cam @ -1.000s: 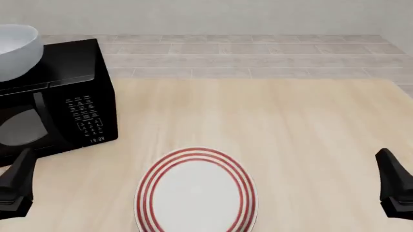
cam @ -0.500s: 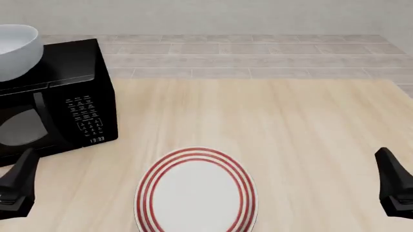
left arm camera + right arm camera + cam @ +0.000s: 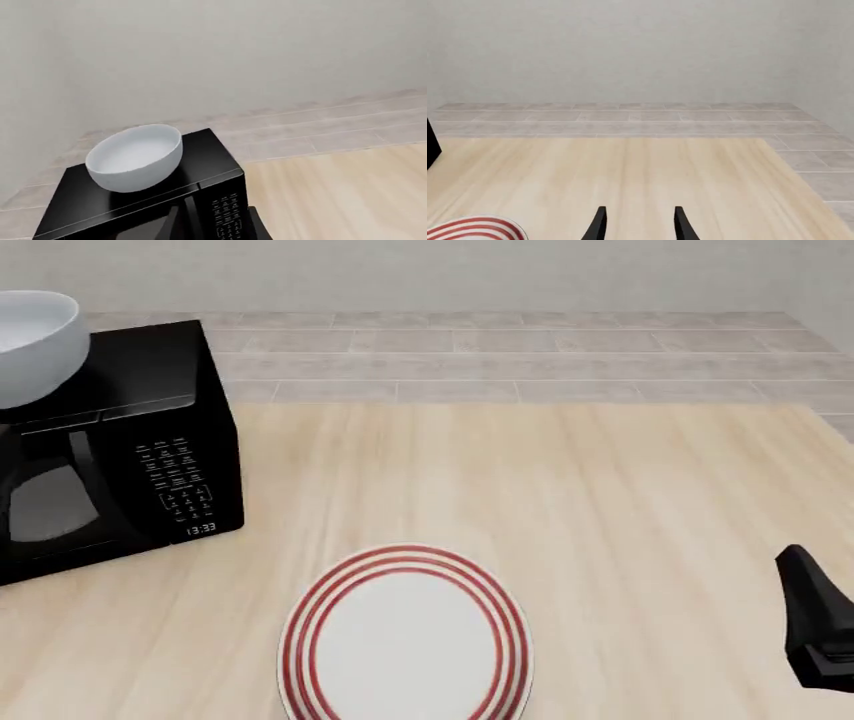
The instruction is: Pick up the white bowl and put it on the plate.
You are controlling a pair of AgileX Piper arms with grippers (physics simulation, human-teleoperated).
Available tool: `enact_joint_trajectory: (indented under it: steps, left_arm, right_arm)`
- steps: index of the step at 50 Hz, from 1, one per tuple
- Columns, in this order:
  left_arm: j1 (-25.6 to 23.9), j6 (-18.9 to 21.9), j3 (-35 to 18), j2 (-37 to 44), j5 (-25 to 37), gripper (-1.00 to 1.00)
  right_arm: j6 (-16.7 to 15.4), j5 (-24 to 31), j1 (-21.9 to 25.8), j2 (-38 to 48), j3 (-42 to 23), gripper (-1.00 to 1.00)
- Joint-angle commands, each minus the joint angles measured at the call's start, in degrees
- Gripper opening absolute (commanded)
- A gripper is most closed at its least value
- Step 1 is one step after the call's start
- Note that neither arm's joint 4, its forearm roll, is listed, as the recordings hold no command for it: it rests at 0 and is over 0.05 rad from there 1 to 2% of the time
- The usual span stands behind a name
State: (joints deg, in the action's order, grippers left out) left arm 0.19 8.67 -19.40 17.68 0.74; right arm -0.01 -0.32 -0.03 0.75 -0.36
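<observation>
white bowl sits on the microwave, ahead of the left gripper, its fingers parted.
only the front view shows most of the plate on the table; right gripper beside it, open, empty.

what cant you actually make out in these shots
- Left gripper: only partly in the front view, at its left edge; the left wrist view's lower edge shows only dark finger tips, so open or shut is unclear.
- White bowl: cut by the front view's left edge, on the microwave.
- Plate: near rim cut by the front view's lower edge; only a sliver in the right wrist view.
- Microwave keypad labels: too small.
</observation>
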Motion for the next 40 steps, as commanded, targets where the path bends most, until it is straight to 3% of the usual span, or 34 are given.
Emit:
enact_joint_trajectory:
  steps: [1, 2, 3, 4, 9, 11, 12, 15, 16, 18, 20, 21, 23, 25, 28, 29, 32, 40]
  left_arm:
    - [0.86, 7.16, -6.32, 9.11, -4.69, 1.00]
    - [0.86, 7.16, -6.29, 9.13, -4.75, 1.00]
    - [0.91, 6.85, -9.82, 10.75, -2.38, 1.00]
    - [0.70, 8.59, -7.12, 10.75, -5.68, 1.00]
    - [1.23, 10.53, -10.66, 14.24, -6.12, 1.00]
    - [1.00, 12.11, -16.17, 16.04, -2.70, 1.00]
    - [1.23, 12.95, -14.12, 15.83, -5.24, 1.00]
    - [1.62, 13.54, -19.65, 18.69, -2.64, 1.00]
    - [1.87, 14.87, -17.31, 18.37, -5.54, 1.00]
    - [1.83, 15.85, -20.73, 20.51, -3.72, 1.00]
    - [2.36, 17.76, -23.20, 21.50, -3.27, 1.00]
    - [2.43, 17.80, -21.18, 21.72, -5.34, 1.00]
    - [2.67, 18.87, -24.78, 23.33, -3.66, 1.00]
    - [2.88, 19.60, -22.93, 24.01, -5.92, 1.00]
    - [3.00, 20.95, -28.56, 26.91, -2.51, 1.00]
    - [3.10, 22.21, -26.23, 26.77, -5.35, 1.00]
    - [2.93, 23.74, -26.42, 28.41, -5.91, 1.00]
    - [4.45, 27.86, -32.79, 35.27, -4.84, 1.00]
  right_arm:
    - [-0.08, 0.15, 0.00, -0.25, 0.15, 1.00]
    - [-0.08, 0.15, 0.00, -0.24, 0.15, 1.00]
    - [-0.05, 0.18, 0.00, -0.32, 0.18, 1.00]
    - [-0.09, 0.23, 0.00, -0.33, 0.16, 1.00]
    - [-0.28, 0.51, 0.02, -0.23, -0.13, 1.00]
    - [-0.12, 0.83, 0.01, -0.26, -0.49, 1.00]
    - [-0.29, 0.95, 0.02, -0.13, -0.67, 1.00]
    - [-0.92, 1.01, 0.08, 0.20, -0.74, 1.00]
    - [-0.83, 1.09, 0.07, 0.12, -0.78, 1.00]
    - [0.75, 1.41, -0.04, -0.58, -1.18, 1.00]
    - [0.00, 1.10, 0.03, -0.38, -0.68, 1.00]
    - [-0.03, 0.77, 0.03, -0.40, -0.31, 1.00]
    - [-0.12, 0.48, 0.03, -0.41, 0.04, 1.00]
    - [-0.08, 0.45, 0.02, -0.32, -0.03, 1.00]
    - [-0.03, 0.43, 0.02, -0.30, -0.05, 1.00]
    - [-0.03, 0.37, 0.02, -0.34, 0.04, 1.00]
    - [-0.04, 0.39, 0.02, -0.33, 0.01, 1.00]
    - [-0.06, -0.64, 0.02, 0.63, 0.08, 1.00]
